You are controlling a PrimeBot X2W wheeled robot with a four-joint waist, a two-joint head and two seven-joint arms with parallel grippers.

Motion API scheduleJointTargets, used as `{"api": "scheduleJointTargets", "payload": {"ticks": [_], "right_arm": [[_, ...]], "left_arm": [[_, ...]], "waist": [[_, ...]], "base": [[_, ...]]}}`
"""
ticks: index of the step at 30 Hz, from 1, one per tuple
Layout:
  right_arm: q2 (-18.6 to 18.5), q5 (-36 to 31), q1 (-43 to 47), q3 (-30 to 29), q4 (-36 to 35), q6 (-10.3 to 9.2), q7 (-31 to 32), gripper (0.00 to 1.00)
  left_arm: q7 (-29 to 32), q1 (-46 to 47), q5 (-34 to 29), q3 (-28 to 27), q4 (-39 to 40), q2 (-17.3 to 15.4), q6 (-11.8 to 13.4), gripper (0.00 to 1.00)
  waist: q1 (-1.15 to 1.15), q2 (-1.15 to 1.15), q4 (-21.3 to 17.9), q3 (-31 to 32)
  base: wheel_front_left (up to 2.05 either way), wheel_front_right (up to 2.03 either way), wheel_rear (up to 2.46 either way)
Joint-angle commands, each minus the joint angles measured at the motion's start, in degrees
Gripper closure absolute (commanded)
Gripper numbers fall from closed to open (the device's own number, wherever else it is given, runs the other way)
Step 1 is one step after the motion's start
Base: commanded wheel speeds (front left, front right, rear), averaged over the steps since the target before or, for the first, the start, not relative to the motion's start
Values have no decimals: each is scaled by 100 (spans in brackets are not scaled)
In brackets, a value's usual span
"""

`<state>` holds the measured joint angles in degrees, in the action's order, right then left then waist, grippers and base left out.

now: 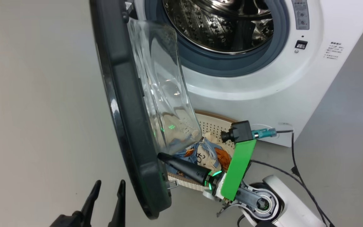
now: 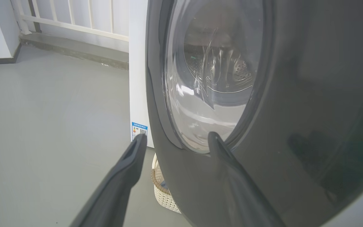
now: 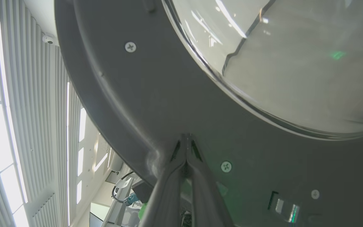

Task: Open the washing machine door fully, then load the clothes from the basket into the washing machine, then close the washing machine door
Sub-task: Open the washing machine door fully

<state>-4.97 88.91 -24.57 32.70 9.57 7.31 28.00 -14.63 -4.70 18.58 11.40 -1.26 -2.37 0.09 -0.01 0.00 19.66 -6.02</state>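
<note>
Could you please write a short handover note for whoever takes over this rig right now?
Left gripper: open, empty, outside the washing machine door.
Right gripper: shut, holding nothing, tips against the door's inner face near its lower rim.
Things: clothes in the basket on the floor before the washing machine, behind the door; visible drum looks empty.
Done: door partly open.
Left: open it fully, load clothes, close door.

Basket [image 1: 216, 127] partly behind door [image 1: 122, 104]
</note>
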Motion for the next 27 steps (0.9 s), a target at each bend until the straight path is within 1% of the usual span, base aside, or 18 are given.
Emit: {"api": "scheduleJointTargets", "payload": {"ticks": [1,5,6,7,8,10,11,13,16,22,25,27], "right_arm": [[188,2,32,135,-144,18,-84,100],[97,-114,127,136,-181,18,-284,100],[50,-174,152,149,-216,18,-354,88],[3,-235,183,157,-259,18,-447,57],[3,-235,183,157,-259,18,-447,57],[-111,-331,258,186,-353,18,-621,3],[-186,-408,286,207,-411,18,-728,0],[-349,-574,320,257,-537,18,-973,0],[-648,-939,345,381,-720,18,-1526,0],[-1361,-1581,486,589,-839,18,-2967,0],[-1764,-1958,605,673,-748,18,-3722,0],[-2021,-2292,692,674,-623,18,-4081,0]], "left_arm": [[-37,94,27,-237,110,-51,25,0],[-37,68,-28,-395,47,-51,-7,0],[-37,54,-49,-451,26,-51,-20,0],[-37,41,-74,-510,9,-51,-32,0],[-37,41,-74,-510,9,-51,-32,0],[-37,10,-125,-624,-31,-51,-63,0],[-37,-3,-160,-676,-48,-51,-79,0],[-37,4,-223,-765,-74,-51,-112,0],[-37,30,-287,-882,-98,-51,-138,0],[-37,104,-420,-1011,-221,-51,-178,0],[-37,124,-469,-1065,-249,-51,-198,0],[-37,112,-517,-1117,-265,-51,-218,0]], "waist": [[1,0,-74,91],[1,0,-209,267],[1,0,-251,317],[1,0,-291,365],[1,0,-291,365],[1,0,-366,467],[1,0,-402,501],[1,0,-472,546],[1,0,-572,614],[1,0,-717,716],[1,0,-804,744],[1,0,-865,757]], "base": [[0,0,0],[0,0,0],[0,0,0],[0,0,0],[0,0,0],[0,0,0],[0,0,0],[0,0,0],[0,0,0],[0,0,0],[0,0,0],[0,0,0]]}}
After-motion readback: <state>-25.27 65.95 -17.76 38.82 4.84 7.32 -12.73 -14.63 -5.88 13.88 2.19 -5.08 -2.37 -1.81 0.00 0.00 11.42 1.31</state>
